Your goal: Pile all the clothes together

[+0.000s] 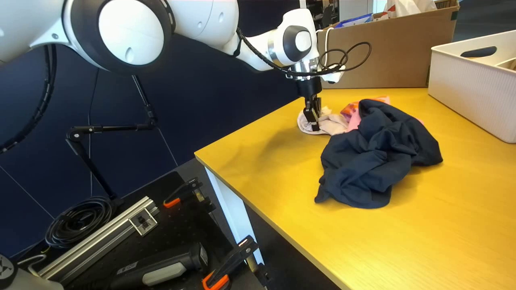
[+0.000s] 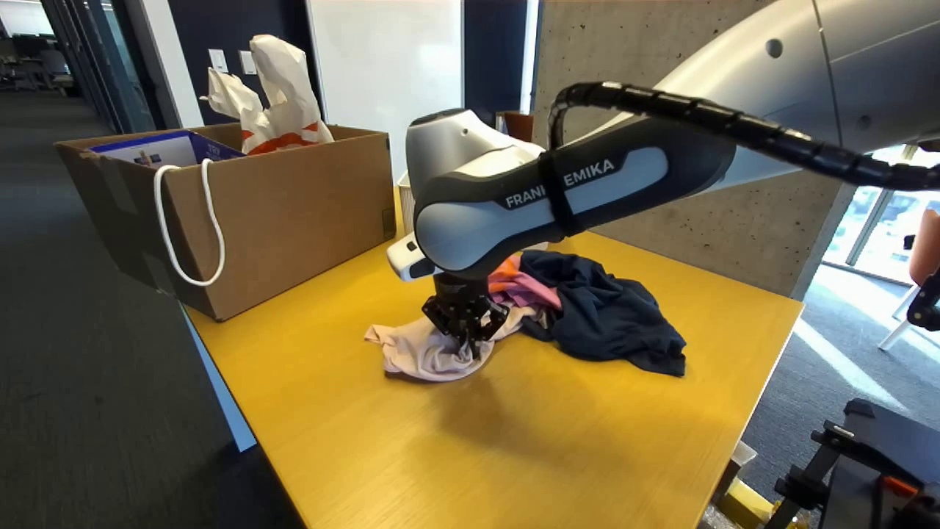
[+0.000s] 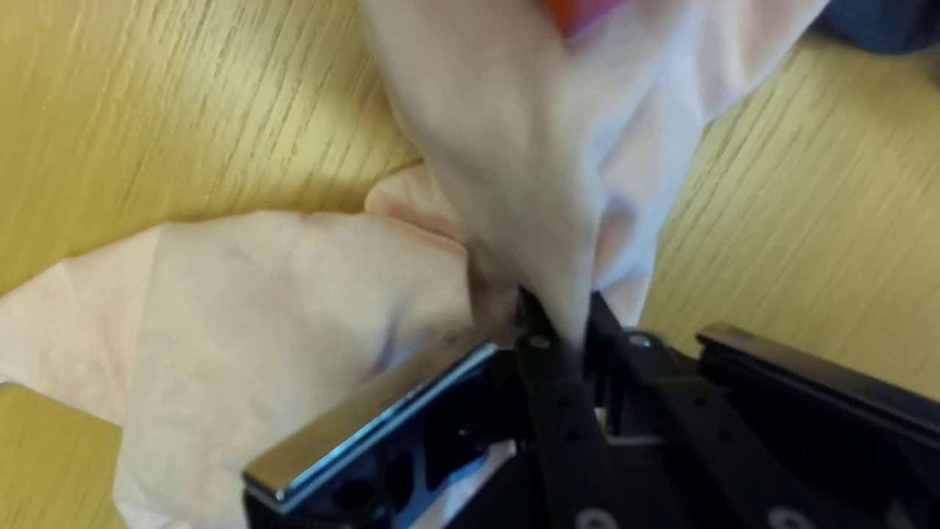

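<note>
A pale pink cloth lies crumpled on the yellow table in both exterior views. My gripper points down into it and is shut on a fold of it. In the wrist view the fold runs up between the fingertips, and the rest of the pale cloth spreads to the left. A pink and orange cloth touches the pale one and lies partly under a dark navy cloth. The navy cloth is the largest and sits beside them, bunched up. It shows in the wrist view's top right corner.
The yellow table carries a cardboard box with bags in it, near the gripper's side of the clothes. A white plastic basket also stands on the table. A white cord loop hangs from the box.
</note>
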Robot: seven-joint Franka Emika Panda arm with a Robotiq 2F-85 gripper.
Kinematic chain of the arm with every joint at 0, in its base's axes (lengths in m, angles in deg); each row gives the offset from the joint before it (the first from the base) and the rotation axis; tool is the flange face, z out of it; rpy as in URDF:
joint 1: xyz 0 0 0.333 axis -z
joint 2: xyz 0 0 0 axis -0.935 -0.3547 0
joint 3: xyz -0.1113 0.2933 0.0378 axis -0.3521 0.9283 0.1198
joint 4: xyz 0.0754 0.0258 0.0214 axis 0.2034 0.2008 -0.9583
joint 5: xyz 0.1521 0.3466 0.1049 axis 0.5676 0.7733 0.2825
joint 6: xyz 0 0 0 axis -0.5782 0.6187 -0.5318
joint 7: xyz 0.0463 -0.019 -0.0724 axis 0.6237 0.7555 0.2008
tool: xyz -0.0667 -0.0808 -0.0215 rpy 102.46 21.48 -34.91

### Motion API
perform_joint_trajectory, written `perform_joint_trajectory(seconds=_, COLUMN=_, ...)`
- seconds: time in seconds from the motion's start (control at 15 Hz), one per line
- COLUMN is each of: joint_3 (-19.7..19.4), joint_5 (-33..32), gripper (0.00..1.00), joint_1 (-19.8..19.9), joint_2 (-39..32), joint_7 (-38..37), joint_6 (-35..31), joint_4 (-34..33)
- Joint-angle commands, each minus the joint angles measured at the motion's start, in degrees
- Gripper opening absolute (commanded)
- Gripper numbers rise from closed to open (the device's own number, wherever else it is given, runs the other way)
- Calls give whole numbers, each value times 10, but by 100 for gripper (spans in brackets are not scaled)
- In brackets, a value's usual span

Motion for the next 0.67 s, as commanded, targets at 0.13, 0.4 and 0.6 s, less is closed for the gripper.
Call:
perform_joint_trajectory(seconds=0.13, joint_3=-23, joint_5=8, gripper=1, joint_1=-23, joint_2=5, joint_7=-127, joint_6=38, joint_4=-22)
perform_joint_trajectory(seconds=0.4, joint_3=-22, joint_5=10, gripper=1, joint_1=-34, joint_2=65, joint_7=-264, joint_6=4, joint_4=31)
perform_joint_trajectory(seconds=0.6, joint_3=-31, joint_5=-1, gripper=1, joint_1=-48, joint_2=123, joint_7=-371, joint_6=-19, joint_4=80)
